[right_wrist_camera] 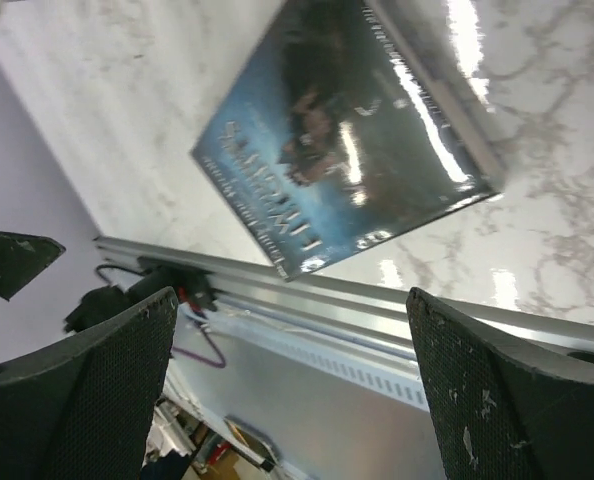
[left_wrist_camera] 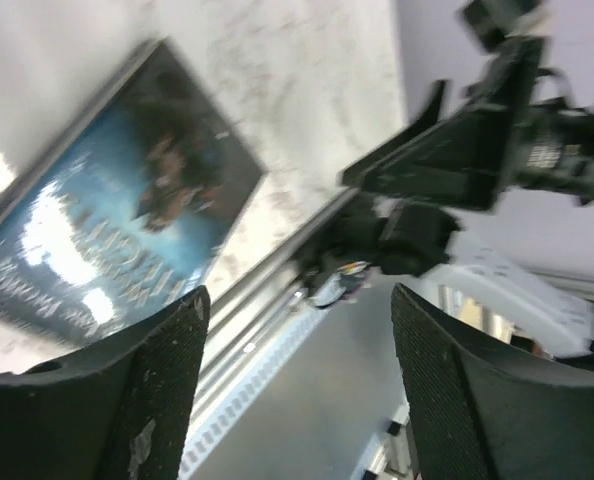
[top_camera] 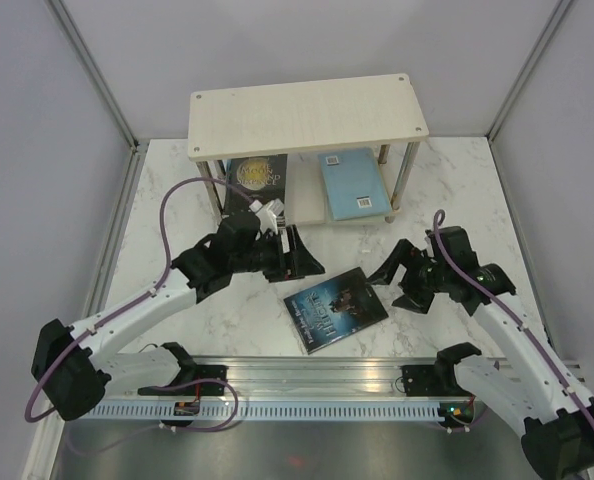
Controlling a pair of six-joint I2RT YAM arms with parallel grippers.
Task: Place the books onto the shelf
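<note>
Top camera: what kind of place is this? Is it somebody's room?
Likely a robot test booth, not a home: plain grey wall panels box in a white marble-look table, with two black-and-white robot arms bolted to a silver metal rail.

The bench [top_camera: 457, 180] has a white, grey-veined marble-pattern top. Plain pale grey panels enclose it at the back wall [top_camera: 307, 40], left wall [top_camera: 27, 150] and right wall [top_camera: 577, 150]. Slanting aluminium frame posts [top_camera: 92, 70] meet the bench at its two far corners. An aluminium rail [top_camera: 317, 375] runs along the near edge, with a dull grey metal surface [top_camera: 307, 450] below it. Lighting is even and diffuse.
</note>
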